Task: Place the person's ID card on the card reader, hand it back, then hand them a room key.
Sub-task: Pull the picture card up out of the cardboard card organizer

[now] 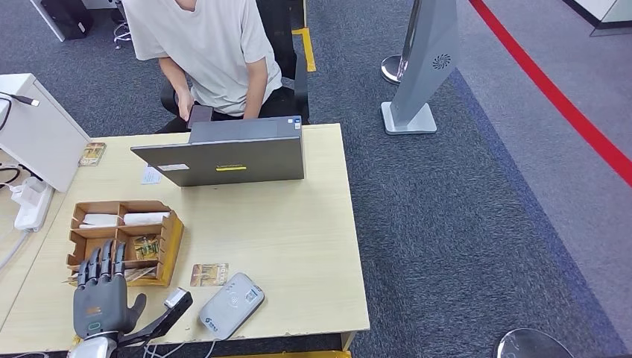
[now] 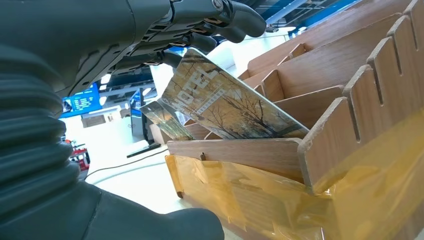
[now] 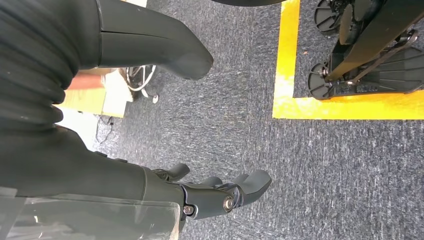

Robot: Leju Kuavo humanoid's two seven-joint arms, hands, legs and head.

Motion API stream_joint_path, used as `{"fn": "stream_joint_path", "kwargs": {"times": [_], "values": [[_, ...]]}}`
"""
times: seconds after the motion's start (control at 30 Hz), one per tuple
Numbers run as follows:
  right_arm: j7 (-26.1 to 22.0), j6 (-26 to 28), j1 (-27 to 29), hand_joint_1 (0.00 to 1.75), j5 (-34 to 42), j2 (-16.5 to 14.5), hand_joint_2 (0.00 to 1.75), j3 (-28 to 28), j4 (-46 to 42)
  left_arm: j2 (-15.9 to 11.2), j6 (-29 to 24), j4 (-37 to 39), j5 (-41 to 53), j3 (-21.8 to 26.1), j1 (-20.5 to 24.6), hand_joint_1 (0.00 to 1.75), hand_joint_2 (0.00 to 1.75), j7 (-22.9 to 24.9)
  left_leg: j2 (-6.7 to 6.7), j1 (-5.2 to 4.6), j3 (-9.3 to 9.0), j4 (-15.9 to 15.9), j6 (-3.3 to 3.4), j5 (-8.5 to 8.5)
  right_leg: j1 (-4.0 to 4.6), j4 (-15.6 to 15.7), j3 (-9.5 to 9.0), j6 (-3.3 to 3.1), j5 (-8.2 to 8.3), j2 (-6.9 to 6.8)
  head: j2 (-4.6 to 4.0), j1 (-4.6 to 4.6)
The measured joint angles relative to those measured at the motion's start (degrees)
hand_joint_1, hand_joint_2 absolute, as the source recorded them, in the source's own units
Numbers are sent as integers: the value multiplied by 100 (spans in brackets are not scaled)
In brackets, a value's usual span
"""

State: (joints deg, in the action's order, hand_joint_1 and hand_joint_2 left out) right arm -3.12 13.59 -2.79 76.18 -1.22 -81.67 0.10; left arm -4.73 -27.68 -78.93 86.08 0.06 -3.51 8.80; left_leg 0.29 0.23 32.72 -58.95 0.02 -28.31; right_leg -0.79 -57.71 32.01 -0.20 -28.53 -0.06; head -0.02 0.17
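My left hand hovers at the table's near left corner, fingers spread over the front of a wooden organiser box. In the left wrist view its fingertips touch the top edge of a hotel key card that stands tilted in a compartment, while the thumb stays well apart from it. A second card leans behind it. The grey card reader lies near the front edge, with a brown picture card flat beside it. My right hand hangs over grey carpet, holding nothing.
A person in a white shirt sits behind an open grey laptop at the far side. A white cabinet and power strip stand at the left, with another card nearby. A yellow floor line crosses the carpet.
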Motion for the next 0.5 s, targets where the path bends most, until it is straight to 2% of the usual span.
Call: {"fn": "stream_joint_path", "kwargs": {"times": [0.5], "values": [[6,-5,-18,0,68,2,175,-47,5,-56,54,-151,-1,-18,267,0,175,40,0,0,0,0,1,1,0,0,-1,0,1,0,0,2]]}}
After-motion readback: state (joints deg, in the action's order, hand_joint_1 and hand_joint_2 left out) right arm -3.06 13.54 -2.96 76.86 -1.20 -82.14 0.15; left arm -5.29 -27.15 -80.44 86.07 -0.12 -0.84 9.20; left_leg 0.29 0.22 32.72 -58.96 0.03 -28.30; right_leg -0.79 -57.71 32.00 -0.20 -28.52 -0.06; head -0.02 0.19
